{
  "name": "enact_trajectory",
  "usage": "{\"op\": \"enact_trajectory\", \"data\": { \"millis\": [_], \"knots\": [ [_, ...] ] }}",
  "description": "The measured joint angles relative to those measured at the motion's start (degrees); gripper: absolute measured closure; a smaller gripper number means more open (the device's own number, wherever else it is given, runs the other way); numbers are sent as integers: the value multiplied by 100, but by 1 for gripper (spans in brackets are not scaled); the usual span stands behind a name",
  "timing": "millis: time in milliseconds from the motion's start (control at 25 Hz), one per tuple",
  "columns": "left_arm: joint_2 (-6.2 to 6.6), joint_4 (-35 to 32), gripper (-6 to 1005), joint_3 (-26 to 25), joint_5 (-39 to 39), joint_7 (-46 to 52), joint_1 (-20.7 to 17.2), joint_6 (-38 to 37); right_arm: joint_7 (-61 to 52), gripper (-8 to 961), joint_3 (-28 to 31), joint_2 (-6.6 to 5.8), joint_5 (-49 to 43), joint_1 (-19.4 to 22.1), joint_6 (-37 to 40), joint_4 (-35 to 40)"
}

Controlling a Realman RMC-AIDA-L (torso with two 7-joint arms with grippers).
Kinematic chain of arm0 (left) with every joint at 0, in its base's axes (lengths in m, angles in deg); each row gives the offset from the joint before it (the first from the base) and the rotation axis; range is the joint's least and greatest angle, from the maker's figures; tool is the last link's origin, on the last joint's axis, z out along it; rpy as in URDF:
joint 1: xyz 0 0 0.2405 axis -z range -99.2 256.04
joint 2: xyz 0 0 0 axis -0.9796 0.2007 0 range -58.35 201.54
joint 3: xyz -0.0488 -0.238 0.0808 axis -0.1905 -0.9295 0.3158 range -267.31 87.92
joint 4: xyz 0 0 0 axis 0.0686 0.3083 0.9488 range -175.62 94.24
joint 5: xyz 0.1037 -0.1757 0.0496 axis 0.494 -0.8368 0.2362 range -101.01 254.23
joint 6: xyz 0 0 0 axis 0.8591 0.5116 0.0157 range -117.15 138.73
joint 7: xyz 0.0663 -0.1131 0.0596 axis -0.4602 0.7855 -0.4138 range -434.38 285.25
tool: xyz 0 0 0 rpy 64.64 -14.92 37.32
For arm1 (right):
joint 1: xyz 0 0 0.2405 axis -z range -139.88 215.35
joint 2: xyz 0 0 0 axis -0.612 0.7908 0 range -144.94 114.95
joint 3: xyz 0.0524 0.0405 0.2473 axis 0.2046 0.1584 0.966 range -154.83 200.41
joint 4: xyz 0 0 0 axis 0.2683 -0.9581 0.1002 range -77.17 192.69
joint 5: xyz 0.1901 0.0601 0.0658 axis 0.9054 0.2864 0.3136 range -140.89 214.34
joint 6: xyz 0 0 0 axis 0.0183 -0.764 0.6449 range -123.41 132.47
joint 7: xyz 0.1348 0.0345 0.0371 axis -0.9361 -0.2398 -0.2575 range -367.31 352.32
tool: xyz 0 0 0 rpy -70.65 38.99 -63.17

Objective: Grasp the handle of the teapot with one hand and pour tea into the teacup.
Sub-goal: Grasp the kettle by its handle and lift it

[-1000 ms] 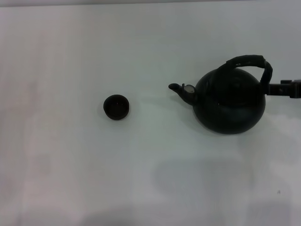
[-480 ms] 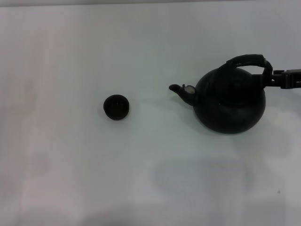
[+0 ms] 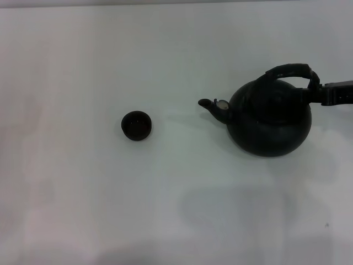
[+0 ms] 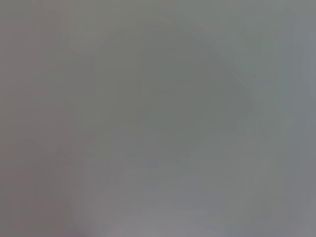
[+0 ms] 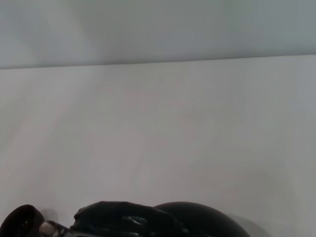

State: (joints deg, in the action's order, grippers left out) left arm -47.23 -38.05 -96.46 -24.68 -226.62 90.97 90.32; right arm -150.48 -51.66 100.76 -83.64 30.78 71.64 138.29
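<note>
The matte-black teapot (image 3: 270, 124) stands on the white table at the right in the head view, with its pale-tipped spout (image 3: 215, 106) pointing left. Its arched black handle (image 3: 289, 70) rises over the top. The tiny dark teacup (image 3: 135, 125) stands apart, to the left of the spout. My right gripper (image 3: 321, 94) reaches in from the right edge and meets the right end of the handle. The right wrist view shows the handle (image 5: 123, 217) and the teapot's top (image 5: 207, 222) close up. My left gripper is out of view.
The white table (image 3: 165, 210) spreads wide around both objects, with a soft shadow on it in front of the teapot. The left wrist view shows only a grey blur. The right wrist view shows the table's far edge (image 5: 158, 63).
My right gripper has moved a little along the right end of the handle. The teapot and the teacup stay where they were.
</note>
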Motion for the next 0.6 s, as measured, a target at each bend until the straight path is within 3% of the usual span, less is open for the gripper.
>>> {"op": "enact_trajectory", "data": {
  "millis": [600],
  "knots": [
    [0, 0, 112, 0, -7, 0, -48, 1, 68, 541, -86, -7, -17, -35, -130, 18]
  ]
}}
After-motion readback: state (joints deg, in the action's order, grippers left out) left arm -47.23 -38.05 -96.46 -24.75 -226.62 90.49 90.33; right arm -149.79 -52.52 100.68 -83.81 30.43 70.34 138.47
